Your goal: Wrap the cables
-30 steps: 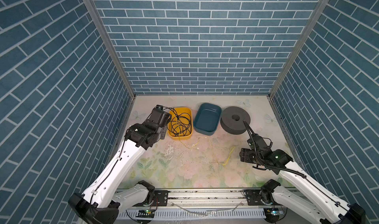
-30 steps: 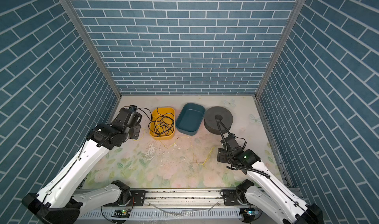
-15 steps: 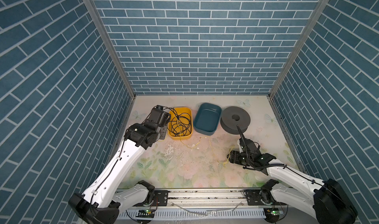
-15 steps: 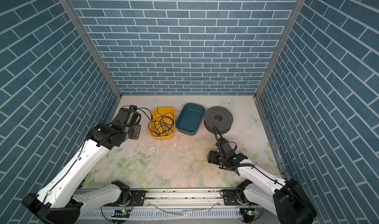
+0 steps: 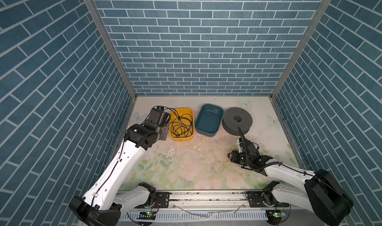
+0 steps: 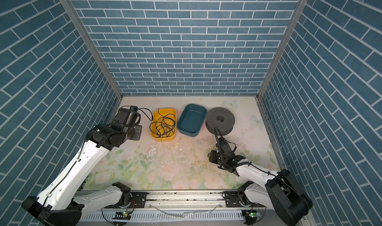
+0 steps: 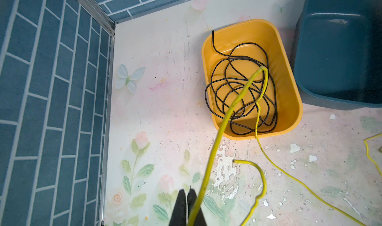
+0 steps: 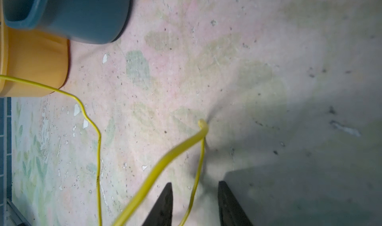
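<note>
Blue brick-patterned walls box in a flowered table [image 5: 186, 179]. Over the last second the right arm has dropped low and slid left to the loose yellow end. The right fingers [image 8: 165, 202] have narrowed from wide and now straddle a thin strand without yet pinching it. The left fingers [image 7: 180, 206] stay closed on the yellow cable, which loops through the yellow tub [image 5: 191, 113] and trails rightward across the table's middle. Both ends may soon be held for winding. No writing is legible.

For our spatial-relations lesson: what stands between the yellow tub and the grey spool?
The blue tub sits between the yellow tub and the grey spool, seen in both top views.
</note>
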Tool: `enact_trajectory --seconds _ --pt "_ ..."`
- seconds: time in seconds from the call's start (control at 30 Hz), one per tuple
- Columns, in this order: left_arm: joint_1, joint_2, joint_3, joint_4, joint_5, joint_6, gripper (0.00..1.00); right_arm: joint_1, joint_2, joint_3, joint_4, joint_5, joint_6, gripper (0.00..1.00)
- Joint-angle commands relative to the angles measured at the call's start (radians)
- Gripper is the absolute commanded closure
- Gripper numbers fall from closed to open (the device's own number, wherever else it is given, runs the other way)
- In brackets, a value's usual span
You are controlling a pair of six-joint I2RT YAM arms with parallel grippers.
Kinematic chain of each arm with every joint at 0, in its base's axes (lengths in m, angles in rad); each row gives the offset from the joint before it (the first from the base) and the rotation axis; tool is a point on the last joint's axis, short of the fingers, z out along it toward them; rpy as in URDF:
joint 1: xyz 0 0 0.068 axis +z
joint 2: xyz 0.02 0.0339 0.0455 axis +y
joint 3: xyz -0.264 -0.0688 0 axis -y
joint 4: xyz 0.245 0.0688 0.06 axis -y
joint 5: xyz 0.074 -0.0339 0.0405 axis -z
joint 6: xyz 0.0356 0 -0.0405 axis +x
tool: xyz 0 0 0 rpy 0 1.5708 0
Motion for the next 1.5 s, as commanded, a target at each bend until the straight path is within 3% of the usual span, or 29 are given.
enact_trajectory --seconds 0.0,0.13,0.37,0.5,0.73,0.93,1.13,1.47 --pt "0.018 -0.023 0.029 -0.018 0.040 0.004 0.97 0.004 0.056 -0.012 0.016 0.030 0.015 0.68" --pt "0.045 -0.036 0.027 -0.024 0.071 0.008 0.97 0.003 0.104 0.000 0.027 0.042 0.014 0.73" --pt "0.082 -0.045 0.025 -0.037 0.088 0.022 0.97 0.002 0.078 0.027 -0.082 0.151 0.010 0.93" --pt "0.112 -0.052 0.026 -0.036 0.103 0.031 0.97 -0.007 -0.042 0.084 -0.255 0.256 -0.048 1.00" --pt "0.187 -0.033 0.049 -0.063 0.066 0.065 0.97 -0.109 -0.230 0.280 -0.586 0.503 -0.226 1.00" --pt "0.281 -0.012 0.094 -0.097 0.028 0.087 0.98 -0.327 -0.276 0.439 -0.698 0.556 -0.356 1.00" --pt "0.439 0.007 0.093 -0.110 -0.004 0.129 0.99 -0.636 -0.232 0.510 -0.670 0.388 -0.361 1.00" --pt "0.519 -0.016 0.082 -0.101 -0.059 0.137 1.00 -1.156 -0.027 0.531 -0.531 0.061 -0.296 1.00"
